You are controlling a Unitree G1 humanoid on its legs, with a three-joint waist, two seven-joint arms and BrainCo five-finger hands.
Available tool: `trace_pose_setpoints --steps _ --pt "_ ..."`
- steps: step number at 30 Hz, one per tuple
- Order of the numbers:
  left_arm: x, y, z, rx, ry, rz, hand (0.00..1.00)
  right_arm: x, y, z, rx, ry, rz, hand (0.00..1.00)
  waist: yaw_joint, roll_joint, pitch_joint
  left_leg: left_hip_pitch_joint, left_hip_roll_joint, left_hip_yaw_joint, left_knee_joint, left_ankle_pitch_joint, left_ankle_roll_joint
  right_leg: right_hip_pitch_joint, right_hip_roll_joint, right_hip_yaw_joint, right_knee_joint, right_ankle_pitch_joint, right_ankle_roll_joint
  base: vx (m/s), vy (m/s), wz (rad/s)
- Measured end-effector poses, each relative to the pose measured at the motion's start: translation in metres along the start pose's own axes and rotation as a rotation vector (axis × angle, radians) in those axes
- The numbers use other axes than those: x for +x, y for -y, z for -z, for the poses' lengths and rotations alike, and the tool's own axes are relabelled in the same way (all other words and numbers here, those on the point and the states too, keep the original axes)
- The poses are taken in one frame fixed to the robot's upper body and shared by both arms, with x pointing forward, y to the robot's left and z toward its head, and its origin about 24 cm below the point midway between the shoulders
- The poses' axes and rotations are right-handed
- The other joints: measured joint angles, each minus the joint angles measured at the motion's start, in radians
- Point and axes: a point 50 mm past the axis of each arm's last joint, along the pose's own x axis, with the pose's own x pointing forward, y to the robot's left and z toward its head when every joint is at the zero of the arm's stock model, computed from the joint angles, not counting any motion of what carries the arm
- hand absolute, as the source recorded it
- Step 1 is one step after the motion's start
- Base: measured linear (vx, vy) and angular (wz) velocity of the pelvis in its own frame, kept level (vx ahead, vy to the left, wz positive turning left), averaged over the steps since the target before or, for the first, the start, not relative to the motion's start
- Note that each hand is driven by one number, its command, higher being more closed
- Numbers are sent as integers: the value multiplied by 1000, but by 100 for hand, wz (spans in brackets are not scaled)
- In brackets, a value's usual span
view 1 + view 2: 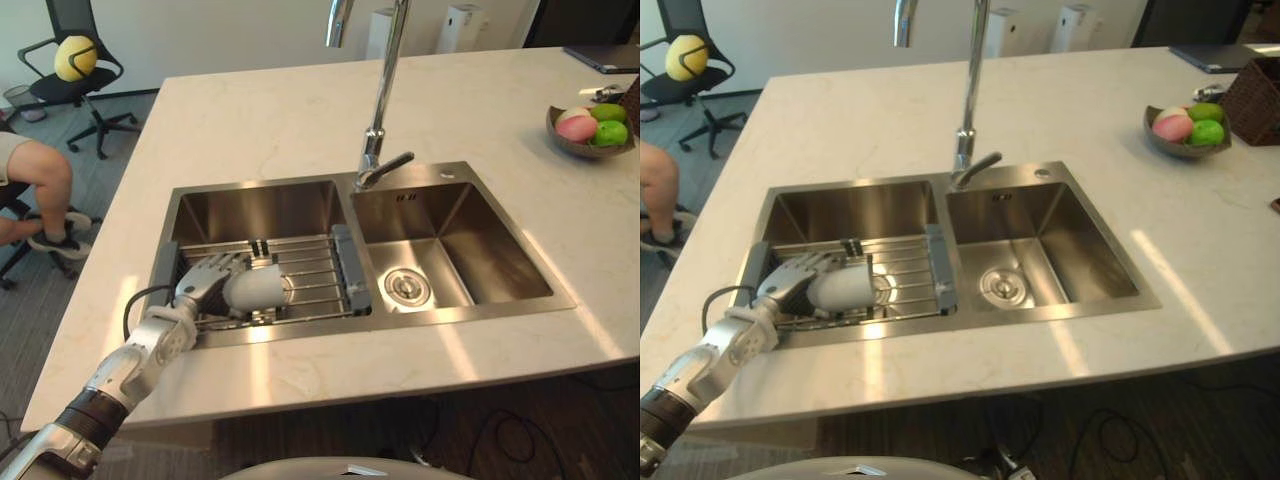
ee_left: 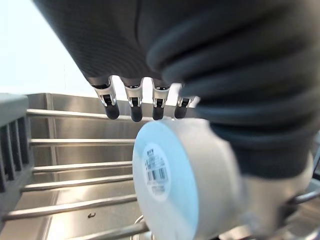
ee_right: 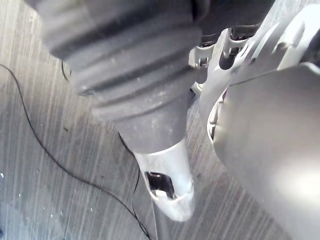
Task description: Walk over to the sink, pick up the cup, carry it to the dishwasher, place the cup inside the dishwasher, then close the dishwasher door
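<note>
A pale grey cup (image 1: pixel 258 288) lies on its side on the wire rack (image 1: pixel 310 265) across the left basin of the steel sink (image 1: pixel 260 205). My left hand (image 1: pixel 205 280) reaches in from the lower left and sits over the cup's near end. Its fingers (image 2: pixel 132 105) arch over the top of the cup (image 2: pixel 170 175), whose flat end carries a barcode label, and the thumb sits below it. The cup rests on the rack bars. My right hand (image 3: pixel 130 70) hangs down over the grey floor.
A tall faucet (image 1: pixel 378 110) stands between the basins, and the right basin has a drain (image 1: pixel 405 287). A bowl of fruit (image 1: pixel 590 130) and a wicker basket (image 1: pixel 1255 95) stand at the counter's far right. A seated person (image 1: pixel 35 185) and an office chair (image 1: pixel 75 58) are to the left.
</note>
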Motion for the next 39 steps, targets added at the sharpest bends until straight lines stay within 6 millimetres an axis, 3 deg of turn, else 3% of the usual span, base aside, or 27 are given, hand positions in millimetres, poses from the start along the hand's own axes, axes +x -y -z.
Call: trace_pose_setpoints --steps 7,13,27,28,39 --pt "7 1 8 15 -55 23 0 -1 20 12 76 30 28 0 -25 2 -1 0 1 23 0 -1 -1 -17 2 25 0 7 2 -21 -11 -9" --pt "13 2 12 29 -66 33 0 -1 18 14 54 62 14 0 -31 2 -1 1 1 29 0 -1 -1 -19 2 34 0 10 4 -10 -6 -5" --pt "25 -3 -3 73 48 138 0 -1 23 18 58 66 35 0 -32 3 -1 0 1 27 0 -1 -1 -21 2 32 -1 11 5 0 0 0" --pt "26 -4 -5 64 61 154 100 -1 23 18 57 67 35 0 -31 3 -1 0 1 27 0 -1 -1 -21 2 32 -1 11 5 0 0 0" --pt "28 -5 -14 -87 133 295 100 -1 23 15 45 81 36 0 -44 17 0 0 1 23 0 -2 -1 -20 2 29 -1 12 9 0 0 0"
